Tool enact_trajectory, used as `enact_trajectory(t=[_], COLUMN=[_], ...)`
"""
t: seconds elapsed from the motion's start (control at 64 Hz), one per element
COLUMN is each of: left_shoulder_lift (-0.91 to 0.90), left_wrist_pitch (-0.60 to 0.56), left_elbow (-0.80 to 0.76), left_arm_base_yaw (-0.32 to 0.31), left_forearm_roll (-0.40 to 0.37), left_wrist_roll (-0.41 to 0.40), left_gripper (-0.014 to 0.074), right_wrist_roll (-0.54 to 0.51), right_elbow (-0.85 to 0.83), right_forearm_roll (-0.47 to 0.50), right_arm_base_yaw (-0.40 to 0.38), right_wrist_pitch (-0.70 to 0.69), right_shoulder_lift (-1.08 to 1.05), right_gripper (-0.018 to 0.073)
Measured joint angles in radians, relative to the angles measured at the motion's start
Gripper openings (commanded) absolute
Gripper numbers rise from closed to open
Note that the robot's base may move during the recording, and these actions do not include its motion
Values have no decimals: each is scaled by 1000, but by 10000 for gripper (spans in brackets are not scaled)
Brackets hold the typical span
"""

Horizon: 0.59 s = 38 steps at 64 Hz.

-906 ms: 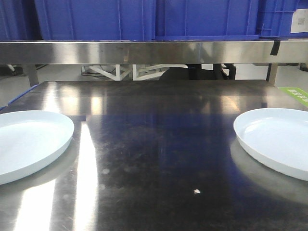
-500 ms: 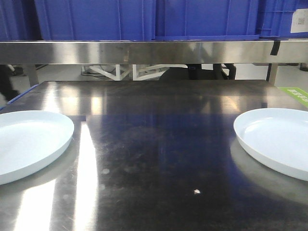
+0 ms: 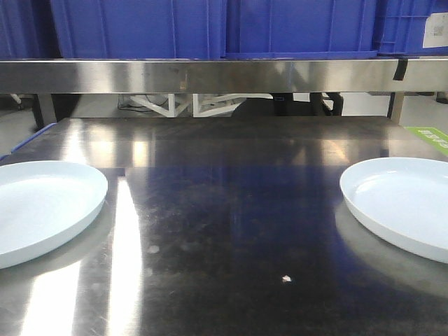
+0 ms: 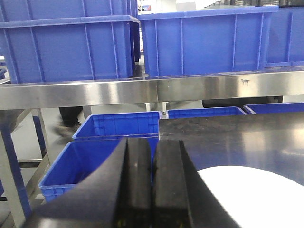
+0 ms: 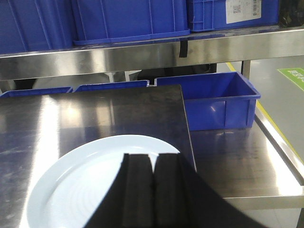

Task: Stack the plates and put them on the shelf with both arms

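Two white plates lie flat on the dark steel tabletop (image 3: 231, 210), one plate (image 3: 42, 210) at the left edge of the front view and the other plate (image 3: 402, 203) at the right edge. The shelf (image 3: 224, 75) crosses the back as a brushed steel rail. Neither gripper shows in the front view. In the left wrist view my left gripper (image 4: 153, 145) is shut on nothing, hanging left of the left plate (image 4: 251, 194). My right gripper (image 5: 152, 157) is shut too, empty, poised over the near part of the right plate (image 5: 80, 180).
Blue crates (image 3: 140, 28) fill the shelf top. More blue crates (image 4: 118, 126) stand low beyond the table's left end, and one blue crate (image 5: 213, 99) stands beyond its right end. A lower steel surface (image 5: 237, 161) adjoins the tabletop on the right.
Both plates lie where they were. Only a dark shape behind the rack at the far left has shifted to the right.
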Motion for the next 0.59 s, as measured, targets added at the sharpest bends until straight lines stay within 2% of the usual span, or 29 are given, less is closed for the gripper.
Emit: enact_trajectory(t=[0.234, 0.359, 0.593], left_shoulder_lift=[12, 78, 246], left_wrist_pitch=[41, 84, 92], left_elbow=[-28, -103, -217], left_arm_base_yaw=[0, 0, 0], left_forearm_roll=[8, 27, 22], left_wrist_roll=[0, 0, 0], left_gripper=[80, 80, 80], right_wrist_roll=[0, 0, 0], right_elbow=[0, 0, 0], right_forearm_roll=[0, 0, 0], right_arm_base_yaw=[0, 0, 0], right_wrist_pitch=[0, 0, 0], right_shoulder_lift=[0, 0, 0], right_gripper=[55, 55, 55])
